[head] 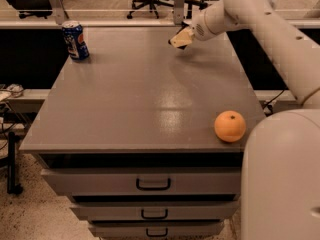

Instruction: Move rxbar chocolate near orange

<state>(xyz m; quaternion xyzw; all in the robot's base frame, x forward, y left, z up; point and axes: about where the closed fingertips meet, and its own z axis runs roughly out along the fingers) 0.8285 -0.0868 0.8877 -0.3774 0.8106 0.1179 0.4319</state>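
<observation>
The orange [230, 126] sits on the grey table near its front right corner, close to the edge. My gripper [180, 38] is at the far end of the table, right of centre, low over the surface, at the end of the white arm [260, 19] that reaches in from the right. The rxbar chocolate does not show as a separate thing. A small dark patch sits under the gripper's pale tip, and I cannot tell what it is. The gripper is far from the orange, with most of the table's depth between them.
A blue soda can [75, 40] stands upright at the far left corner of the table [125, 109]. Drawers [152, 184] are below the front edge. The robot's white body [285, 179] fills the lower right. Office chairs stand behind the table.
</observation>
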